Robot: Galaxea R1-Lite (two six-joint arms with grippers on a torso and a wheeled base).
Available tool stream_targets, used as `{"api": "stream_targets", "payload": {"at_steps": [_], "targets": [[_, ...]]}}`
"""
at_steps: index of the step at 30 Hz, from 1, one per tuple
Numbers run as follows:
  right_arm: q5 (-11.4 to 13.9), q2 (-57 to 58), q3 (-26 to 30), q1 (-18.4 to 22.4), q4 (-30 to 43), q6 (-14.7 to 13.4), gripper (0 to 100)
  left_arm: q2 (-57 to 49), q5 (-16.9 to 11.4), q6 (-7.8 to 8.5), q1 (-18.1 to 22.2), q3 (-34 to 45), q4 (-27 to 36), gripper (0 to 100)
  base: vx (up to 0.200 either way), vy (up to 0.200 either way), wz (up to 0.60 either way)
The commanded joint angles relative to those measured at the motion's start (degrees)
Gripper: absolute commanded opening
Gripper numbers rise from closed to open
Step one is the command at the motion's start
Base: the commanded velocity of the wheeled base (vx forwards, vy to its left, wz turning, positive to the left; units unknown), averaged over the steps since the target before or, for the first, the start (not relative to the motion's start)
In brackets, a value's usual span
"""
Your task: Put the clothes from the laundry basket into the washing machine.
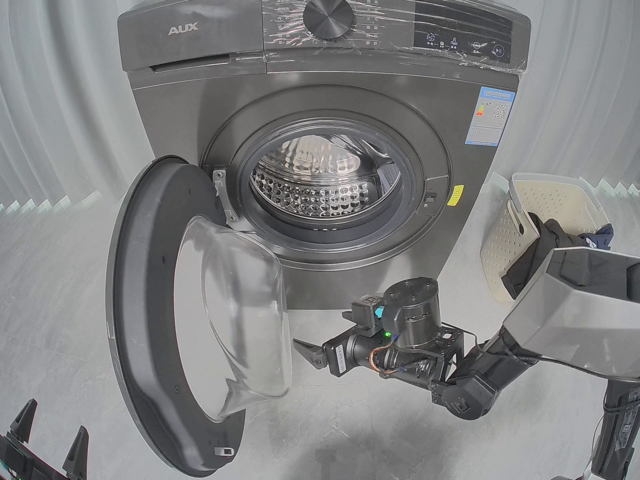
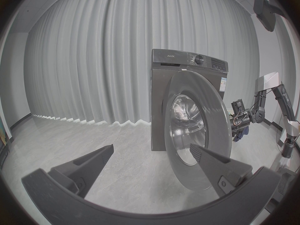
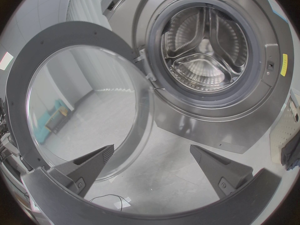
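We see the washing machine door point(image 1: 143, 301) swung wide beside our open right hand point(image 1: 308, 356). The drum point(image 1: 327, 168) gapes ahead, our left hand point(image 1: 52, 435) is open, and the laundry basket point(image 1: 497, 248) of clothes point(image 1: 543, 241) stands to the right.

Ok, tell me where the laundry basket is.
In the head view the laundry basket sits on the floor at the robot's right, beside the washing machine, dark clothes inside.

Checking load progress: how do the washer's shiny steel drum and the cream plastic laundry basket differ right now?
The shiny steel drum has nothing inside; the cream plastic laundry basket holds dark clothes. The drum is round, the basket boxy. Both are perforated.
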State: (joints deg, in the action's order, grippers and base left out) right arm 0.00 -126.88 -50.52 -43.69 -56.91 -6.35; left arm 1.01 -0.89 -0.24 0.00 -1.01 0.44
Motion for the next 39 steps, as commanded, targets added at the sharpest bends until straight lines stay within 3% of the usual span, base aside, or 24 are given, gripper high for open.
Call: {"api": "stream_targets", "payload": {"at_steps": [1, 8, 26, 39], "targets": [[-0.09, -2.5, -2.48, -1.92, 0.04, 0.02, 100, -1.01, 0.01, -0.02, 0.0, 0.92, 0.0, 100, 0.0, 0.0, 0.0], [-0.53, -3.99, -5.47, -5.44, -0.75, -0.68, 100, -1.01, 0.01, -0.02, 0.0, 0.92, 0.0, 100, 0.0, 0.0, 0.0], [-0.18, -10.84, -19.53, -5.53, 2.24, -1.03, 100, -1.01, 0.01, -0.02, 0.0, 0.92, 0.0, 100, 0.0, 0.0, 0.0], [-3.43, -16.12, -28.85, -8.52, 2.77, -3.32, 100, -1.01, 0.01, -0.02, 0.0, 0.92, 0.0, 100, 0.0, 0.0, 0.0]]}}
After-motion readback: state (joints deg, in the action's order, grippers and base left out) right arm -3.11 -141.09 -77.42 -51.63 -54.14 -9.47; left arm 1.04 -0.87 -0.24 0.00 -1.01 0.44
